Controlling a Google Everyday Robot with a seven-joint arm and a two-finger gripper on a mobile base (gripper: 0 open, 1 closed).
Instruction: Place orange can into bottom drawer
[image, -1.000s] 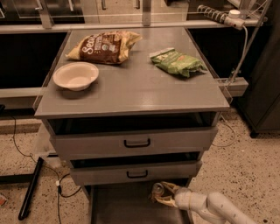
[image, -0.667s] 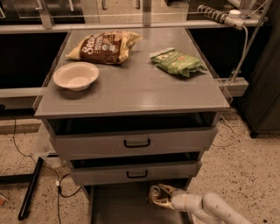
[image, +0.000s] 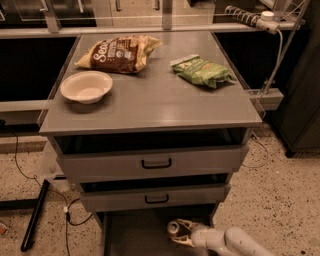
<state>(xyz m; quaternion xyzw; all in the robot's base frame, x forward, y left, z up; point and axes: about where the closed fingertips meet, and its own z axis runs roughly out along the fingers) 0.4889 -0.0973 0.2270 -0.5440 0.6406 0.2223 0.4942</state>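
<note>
The bottom drawer stands pulled out at the foot of the cabinet, its grey floor showing at the bottom edge of the camera view. The orange can lies on its side between the gripper's fingers, its silver top facing left, over the right part of the drawer floor. My gripper comes in from the lower right on a white arm and is shut on the can.
Two grey drawers with black handles sit above. On the cabinet top are a brown chip bag, a green chip bag and a white bowl. A black pole and cables lie on the floor at left.
My gripper has moved left with the orange can, further over the bottom drawer. Nothing on the cabinet top has moved.
</note>
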